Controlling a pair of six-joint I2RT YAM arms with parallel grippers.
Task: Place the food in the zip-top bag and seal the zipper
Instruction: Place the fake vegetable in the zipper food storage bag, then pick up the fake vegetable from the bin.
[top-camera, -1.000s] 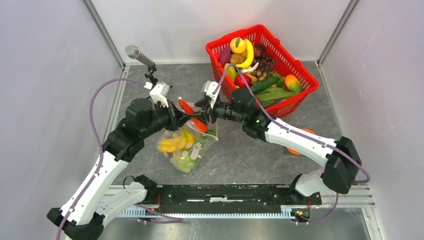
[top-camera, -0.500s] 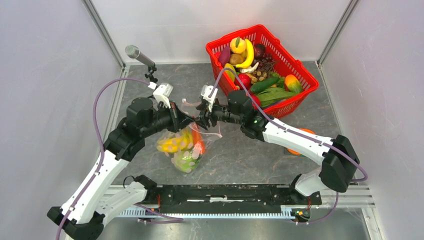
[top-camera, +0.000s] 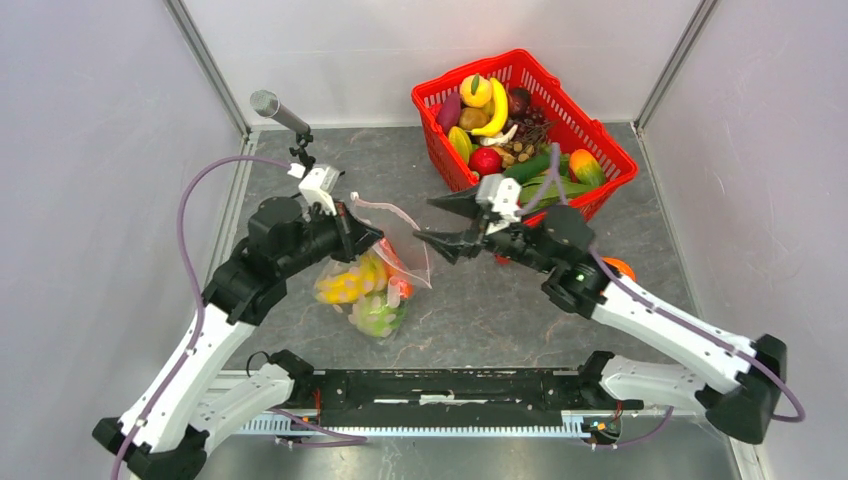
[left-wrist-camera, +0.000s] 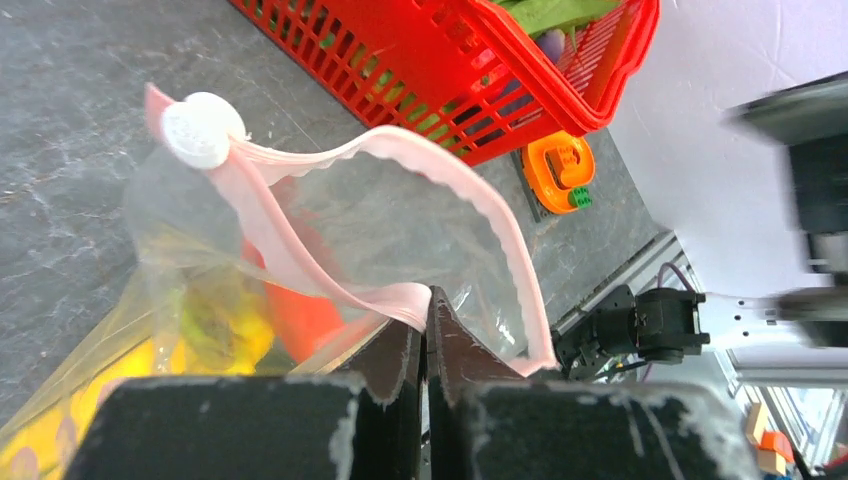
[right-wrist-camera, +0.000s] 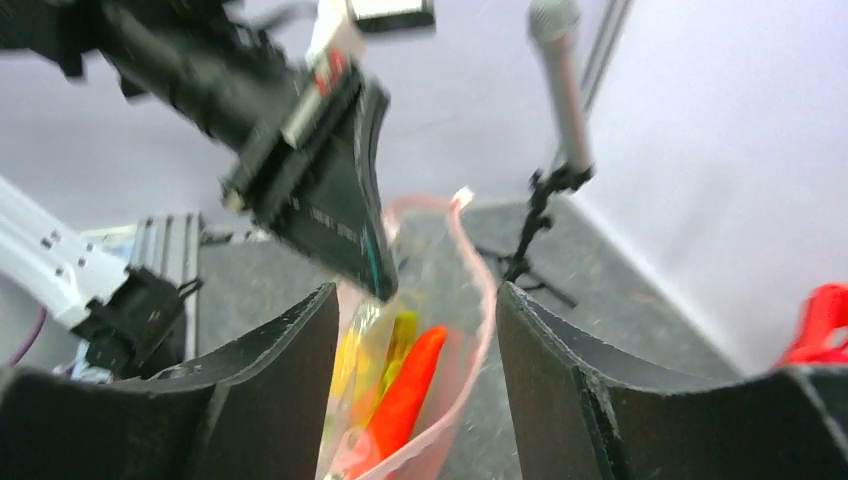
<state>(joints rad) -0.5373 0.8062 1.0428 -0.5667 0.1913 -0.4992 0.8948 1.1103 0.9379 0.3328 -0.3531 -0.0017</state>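
- bag (top-camera: 372, 262) is hanging from the left gripper (top-camera: 358, 233), with the lower part looking to be resting on the table (top-camera: 500, 310). It is a single-point hold, so any jerk risks the loaded bag swinging or sliding out.
- food is sitting low inside the bag: banana (top-camera: 343, 285), carrot (right-wrist-camera: 405, 390) and a green piece (top-camera: 377, 315). The mouth is gaping, so tipping the bag risks pieces rolling out.
- right gripper (top-camera: 424, 219) is spread wide and carrying nothing, just beside the bag mouth on the basket side. Coming in off-line, it is likely snagging film or pushing the far lip away.
- left gripper is pinching flat on the zipper (left-wrist-camera: 250, 215), on the near lip only. The far lip is bowing out, so the lips risk meeting crooked and leaving a gap.
- slider (left-wrist-camera: 200, 128) is sitting at the zipper end away from the pinch. It is small and on floppy film, so it is easy to miss or to drag the whole bag with it.
- Open table is lying to the right of the bag, and that is the best room for laying the bag flat.
- basket (top-camera: 578, 103) is standing behind the bag and well apart from it. The right arm is running close along the basket's front, so a swing back risks clipping the rim.
- mic stand (top-camera: 282, 112) is standing behind the bag, near the left wrist, so room is looking tight there.
- orange toy (top-camera: 617, 268) is lying past the right arm from the bag, well apart from it.
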